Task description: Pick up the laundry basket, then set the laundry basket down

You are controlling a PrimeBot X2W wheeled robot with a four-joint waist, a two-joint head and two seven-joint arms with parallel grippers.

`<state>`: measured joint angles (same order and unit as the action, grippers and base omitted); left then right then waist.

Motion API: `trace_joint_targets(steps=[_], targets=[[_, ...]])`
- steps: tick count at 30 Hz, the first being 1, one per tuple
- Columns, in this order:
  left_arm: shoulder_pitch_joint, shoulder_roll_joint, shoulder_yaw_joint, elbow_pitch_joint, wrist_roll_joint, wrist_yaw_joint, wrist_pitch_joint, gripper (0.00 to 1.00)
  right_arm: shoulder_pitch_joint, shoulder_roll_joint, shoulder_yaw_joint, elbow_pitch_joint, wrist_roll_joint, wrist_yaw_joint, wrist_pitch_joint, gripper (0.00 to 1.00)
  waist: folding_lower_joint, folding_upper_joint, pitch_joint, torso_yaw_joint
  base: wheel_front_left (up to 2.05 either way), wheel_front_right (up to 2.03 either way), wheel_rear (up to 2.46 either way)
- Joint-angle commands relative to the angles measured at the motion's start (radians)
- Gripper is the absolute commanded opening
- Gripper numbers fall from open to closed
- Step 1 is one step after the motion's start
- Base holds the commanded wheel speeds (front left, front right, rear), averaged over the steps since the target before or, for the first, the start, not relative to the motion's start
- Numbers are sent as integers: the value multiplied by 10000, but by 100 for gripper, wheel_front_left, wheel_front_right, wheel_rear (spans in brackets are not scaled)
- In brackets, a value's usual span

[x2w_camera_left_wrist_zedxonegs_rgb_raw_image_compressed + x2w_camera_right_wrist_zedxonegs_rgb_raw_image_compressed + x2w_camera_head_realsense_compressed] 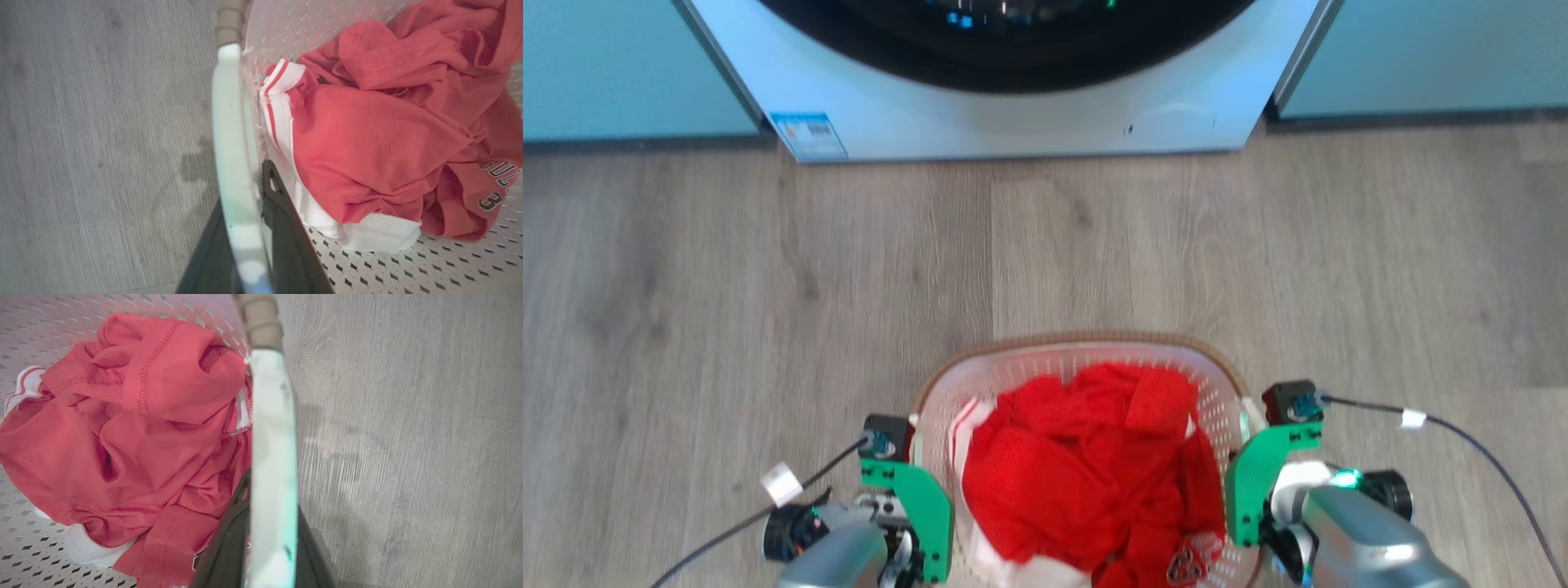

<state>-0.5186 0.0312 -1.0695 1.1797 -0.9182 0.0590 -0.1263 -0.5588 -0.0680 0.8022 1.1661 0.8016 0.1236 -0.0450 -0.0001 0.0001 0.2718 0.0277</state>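
Note:
The laundry basket (1013,371), white and perforated with a brown rim (1078,337), sits low in the head view between my two arms. It holds red clothes (1078,474) with white trim. In the left wrist view my left gripper (245,228) is shut on the basket's white side handle (231,134), one dark finger on each side. My right gripper (271,535) is shut the same way on the other handle (271,428). I cannot tell whether the basket's bottom touches the floor.
A white washing machine (1013,114) with a dark round door (1005,41) stands straight ahead, with pale blue cabinets (621,65) on either side. Grey wooden floor (768,286) lies between it and the basket. Thin cables (1486,457) trail from both wrists.

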Motion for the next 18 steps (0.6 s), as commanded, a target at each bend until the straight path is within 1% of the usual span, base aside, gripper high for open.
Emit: trace_joint_targets(steps=[1,10,18], targets=[[-46,191,11,9,-36,-86,56,0,200,176,335,-188,110,71,51,0,1,-1,-570,-58,0,0,0],[154,191,-327,333,-326,-426,941,0,478,177,1113,-192,908,71,791,0,1,-1,-1397,-107,0,0,0],[422,191,-501,462,-579,-541,1477,0,661,177,1697,-192,1446,71,1101,0,1,-1,-1998,-142,0,0,0]])
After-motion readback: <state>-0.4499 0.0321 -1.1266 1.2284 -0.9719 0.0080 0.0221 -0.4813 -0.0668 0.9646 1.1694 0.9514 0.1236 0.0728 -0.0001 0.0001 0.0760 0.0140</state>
